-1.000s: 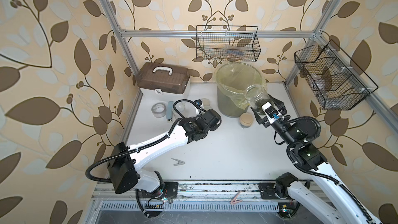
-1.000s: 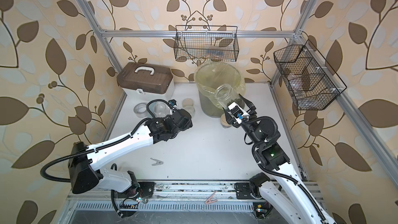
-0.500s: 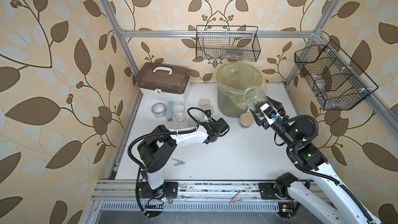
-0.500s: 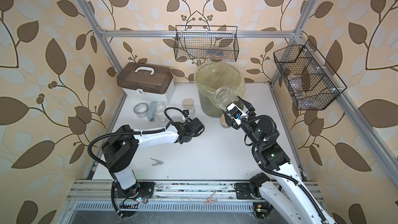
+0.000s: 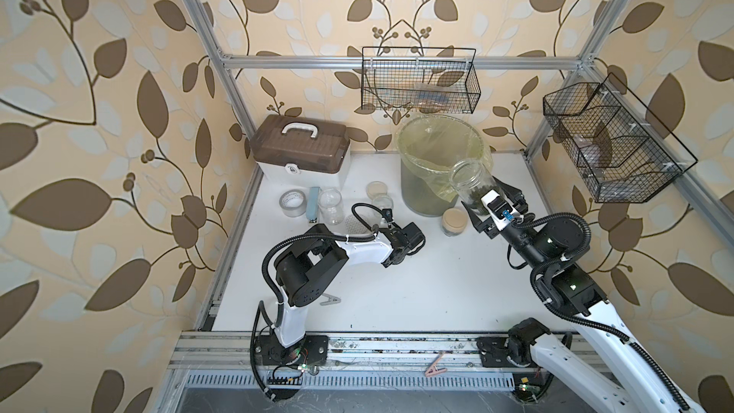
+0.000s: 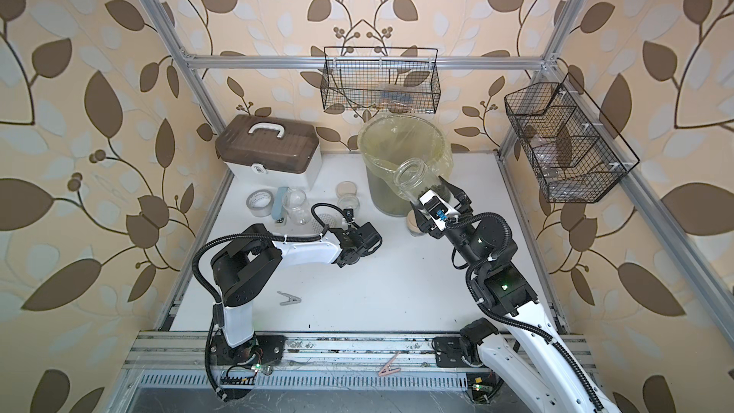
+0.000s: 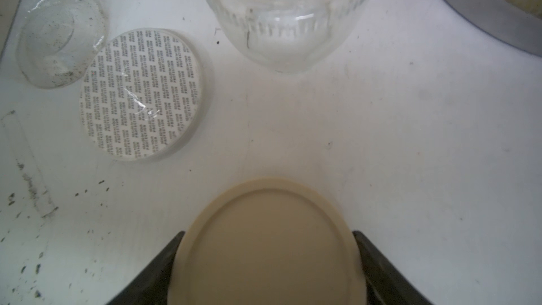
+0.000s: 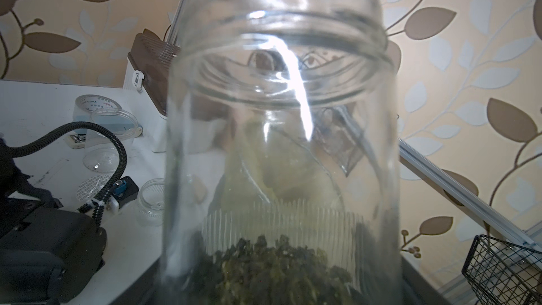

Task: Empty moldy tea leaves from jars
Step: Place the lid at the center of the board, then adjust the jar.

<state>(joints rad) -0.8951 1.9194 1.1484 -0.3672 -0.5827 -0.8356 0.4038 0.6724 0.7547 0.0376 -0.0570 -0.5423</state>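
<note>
My right gripper point(image 5: 491, 201) is shut on a tall open glass jar point(image 5: 470, 178), tilted with its mouth over the rim of the lined bin point(image 5: 421, 198). Dark moldy tea leaves point(image 8: 278, 268) lie at the jar's bottom point(image 8: 281, 142). My left gripper point(image 5: 413, 234) hovers low over the table's middle, shut on a flat beige lid point(image 7: 268, 244) that its dark fingers point(image 7: 158, 274) pinch at both edges. An empty tall jar point(image 5: 331, 206), an empty short jar point(image 5: 382, 203), a dotted lid point(image 7: 140, 92) and a loose beige lid point(image 5: 376, 188) stand nearby. A lidded short jar point(image 5: 454, 221) sits beside the bin.
A tape roll point(image 5: 292, 202) and a brown-lidded case point(image 5: 302, 148) stand at the back left. Wire baskets hang on the back wall point(image 5: 419, 81) and the right wall point(image 5: 611, 145). A metal clip point(image 5: 329, 300) lies on the table near the left arm's base.
The left arm has folded back at the elbow, and its gripper has come down to just above the table top. The right gripper and its jar have barely moved.
</note>
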